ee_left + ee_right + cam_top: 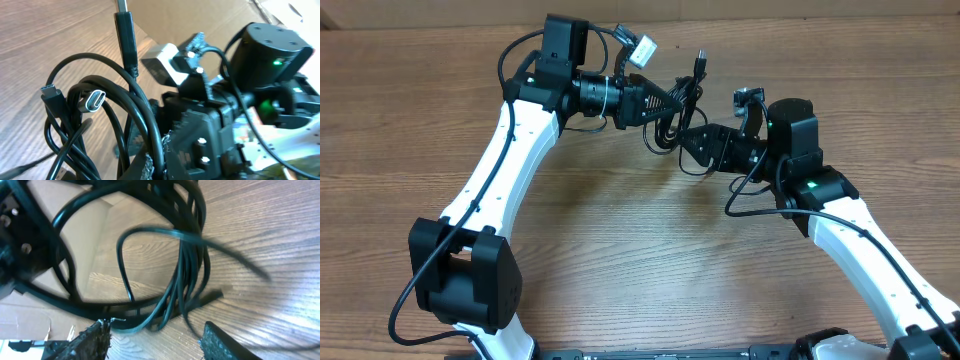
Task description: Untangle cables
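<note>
Cables sit as one bunch of thin, glossy black cord over the far middle of the table, between the two arms. Several loops overlap and cross, so single strands are hard to follow. From the left wrist, curved runs lie side by side, and three ends show: a long black plug standing upright above the loops, a silver-mouthed connector facing the camera, and a small black plug just beside it. From overhead the upright plug pokes out of the top of the bunch.

The left gripper is pressed together on the bunch and pinches it from the left. The right gripper stands spread, its textured fingers well apart, with a cluster of strands hanging just beyond them; one strand there is blurred. Whether the lowest loops touch the wood cannot be told.
</note>
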`<action>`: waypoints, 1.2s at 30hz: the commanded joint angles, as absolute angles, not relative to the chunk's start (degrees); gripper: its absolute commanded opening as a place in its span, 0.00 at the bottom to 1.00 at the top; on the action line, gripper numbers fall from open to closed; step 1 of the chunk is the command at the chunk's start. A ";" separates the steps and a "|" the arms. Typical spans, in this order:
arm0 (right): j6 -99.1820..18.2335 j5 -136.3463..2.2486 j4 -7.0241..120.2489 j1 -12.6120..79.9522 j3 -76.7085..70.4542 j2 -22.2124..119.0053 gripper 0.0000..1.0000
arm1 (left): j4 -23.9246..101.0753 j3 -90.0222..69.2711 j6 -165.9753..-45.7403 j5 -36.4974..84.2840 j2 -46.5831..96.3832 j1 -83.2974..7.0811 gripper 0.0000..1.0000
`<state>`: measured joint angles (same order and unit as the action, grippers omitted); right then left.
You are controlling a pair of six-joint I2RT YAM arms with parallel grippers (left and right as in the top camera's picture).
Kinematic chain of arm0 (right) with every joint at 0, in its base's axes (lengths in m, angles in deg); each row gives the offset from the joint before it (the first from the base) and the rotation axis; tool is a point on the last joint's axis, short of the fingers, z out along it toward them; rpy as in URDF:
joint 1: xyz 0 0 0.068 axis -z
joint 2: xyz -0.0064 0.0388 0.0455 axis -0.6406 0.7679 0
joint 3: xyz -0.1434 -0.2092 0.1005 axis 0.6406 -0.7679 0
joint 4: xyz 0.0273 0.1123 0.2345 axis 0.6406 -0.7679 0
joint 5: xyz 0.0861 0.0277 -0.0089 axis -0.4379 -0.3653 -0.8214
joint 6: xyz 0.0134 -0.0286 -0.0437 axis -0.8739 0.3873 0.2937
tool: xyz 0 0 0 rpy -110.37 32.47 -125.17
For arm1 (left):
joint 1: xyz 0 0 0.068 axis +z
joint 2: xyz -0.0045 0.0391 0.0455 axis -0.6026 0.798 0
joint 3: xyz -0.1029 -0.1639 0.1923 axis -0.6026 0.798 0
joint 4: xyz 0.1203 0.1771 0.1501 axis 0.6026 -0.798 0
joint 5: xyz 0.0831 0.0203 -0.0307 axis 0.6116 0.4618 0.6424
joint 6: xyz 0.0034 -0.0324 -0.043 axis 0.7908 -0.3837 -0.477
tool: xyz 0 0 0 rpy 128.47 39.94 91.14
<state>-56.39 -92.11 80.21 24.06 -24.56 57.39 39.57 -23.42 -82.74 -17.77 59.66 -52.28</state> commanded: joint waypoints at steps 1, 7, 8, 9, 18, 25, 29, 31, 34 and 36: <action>-56.12 -92.57 79.20 24.46 -23.99 53.92 0.60 | 39.81 -24.34 -79.86 -16.67 59.01 -52.35 0.04; -50.03 -92.54 75.79 27.80 -23.99 49.65 0.66 | 38.87 -24.34 -79.90 -19.51 59.01 -52.35 0.04; -48.04 -92.52 75.46 28.54 -23.99 48.95 0.68 | 38.37 -24.34 -79.90 -20.50 59.01 -52.35 0.04; -45.30 -92.52 75.14 29.42 -23.99 48.28 0.70 | 37.73 -24.34 -79.90 -20.96 59.01 -52.35 0.04; -23.10 -85.99 75.68 31.28 -24.01 48.39 0.83 | 34.39 -24.34 -79.88 -30.51 59.01 -52.35 0.04; -15.93 -82.25 77.80 31.30 -24.01 48.58 0.87 | 32.42 -24.34 -79.92 -32.83 59.01 -52.41 0.04; -15.36 -77.25 79.94 31.30 -24.01 48.56 0.86 | 29.84 -24.34 -79.92 -32.83 59.01 -52.41 0.04; -15.30 -77.05 80.84 31.34 -24.01 48.58 0.84 | 28.75 -24.34 -79.92 -32.83 59.01 -52.41 0.04; -14.40 -77.09 81.58 31.34 -24.01 48.58 0.84 | 27.22 -24.34 -79.97 -32.85 59.01 -52.44 0.04; -14.07 -77.11 81.63 31.34 -24.01 48.58 0.83 | 26.32 -24.34 -80.19 -32.85 59.01 -52.44 0.04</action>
<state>-15.71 -78.45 81.19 31.17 -24.56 48.32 26.91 -23.42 -81.24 -30.22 59.66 -52.33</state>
